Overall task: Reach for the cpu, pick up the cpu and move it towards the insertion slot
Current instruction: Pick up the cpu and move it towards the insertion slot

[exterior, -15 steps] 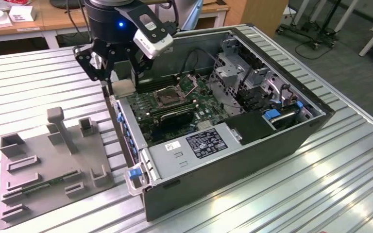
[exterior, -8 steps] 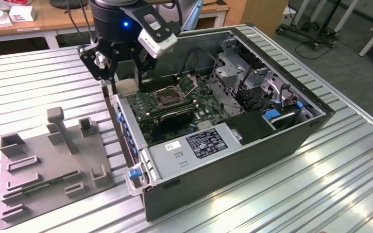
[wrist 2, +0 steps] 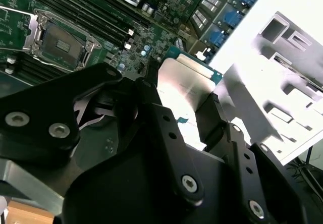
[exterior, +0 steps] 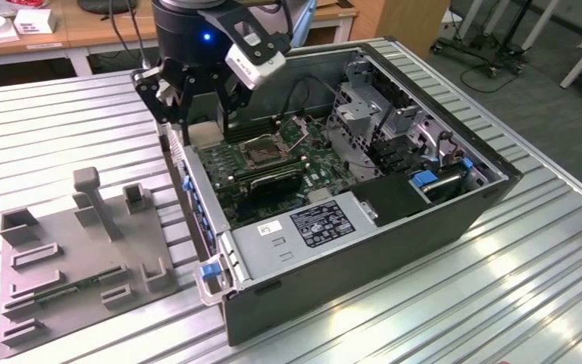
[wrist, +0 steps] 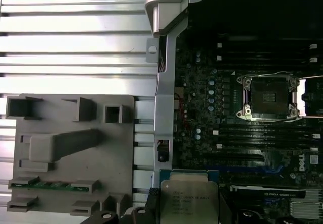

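Clamping the cpu (wrist 2: 184,77) between the jaws of the gripper (wrist 2: 181,100), the black fingers (wrist 2: 151,110) pressing on two opposite edges and the silvery-white face lying flat between them. Holding the chip level, with a green border peeking out past the metal lid in both wrist views. Hovering at the side wall of the open computer case (exterior: 372,258), jaws above the edge where the green motherboard (exterior: 225,163) begins. Leaving the insertion slot (exterior: 267,152) apart from the jaws, lower than them and off toward the exterior view's right, its silvery frame ringing a dark centre and long black memory slots (wrist: 252,133) running beside it. Leaving the grey plastic fixture (exterior: 79,265) on the opposite side of the jaws from the slot, resting outside the case on the ribbed metal table (exterior: 58,129).
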Controlling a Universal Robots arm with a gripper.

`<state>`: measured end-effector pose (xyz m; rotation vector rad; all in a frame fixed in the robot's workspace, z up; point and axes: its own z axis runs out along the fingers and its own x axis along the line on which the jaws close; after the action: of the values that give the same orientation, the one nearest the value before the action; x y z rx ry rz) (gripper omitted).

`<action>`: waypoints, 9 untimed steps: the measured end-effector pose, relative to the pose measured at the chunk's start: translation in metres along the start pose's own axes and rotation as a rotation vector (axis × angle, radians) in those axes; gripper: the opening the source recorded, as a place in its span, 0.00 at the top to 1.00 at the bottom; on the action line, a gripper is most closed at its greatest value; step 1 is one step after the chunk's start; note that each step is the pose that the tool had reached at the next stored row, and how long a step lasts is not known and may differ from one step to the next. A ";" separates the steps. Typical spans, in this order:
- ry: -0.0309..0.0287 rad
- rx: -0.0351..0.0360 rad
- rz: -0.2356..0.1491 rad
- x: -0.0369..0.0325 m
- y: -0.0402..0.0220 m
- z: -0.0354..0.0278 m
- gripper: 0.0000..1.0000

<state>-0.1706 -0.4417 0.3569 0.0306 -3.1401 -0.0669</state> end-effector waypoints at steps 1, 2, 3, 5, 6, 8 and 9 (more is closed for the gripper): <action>-0.0001 -0.0001 0.000 -0.0007 0.0000 0.0001 0.46; 0.0001 0.0001 0.000 -0.0014 0.0000 0.0001 0.46; 0.0000 0.0000 0.000 -0.0023 0.0000 0.0002 0.46; 0.0001 0.0001 0.000 -0.0043 -0.0001 0.0003 0.46; 0.0001 0.0001 0.000 -0.0054 -0.0001 0.0003 0.46; 0.0000 0.0001 0.000 -0.0078 -0.0001 0.0004 0.46; 0.0000 0.0001 0.000 -0.0089 -0.0002 0.0004 0.46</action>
<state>-0.1617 -0.4417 0.3564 0.0305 -3.1400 -0.0668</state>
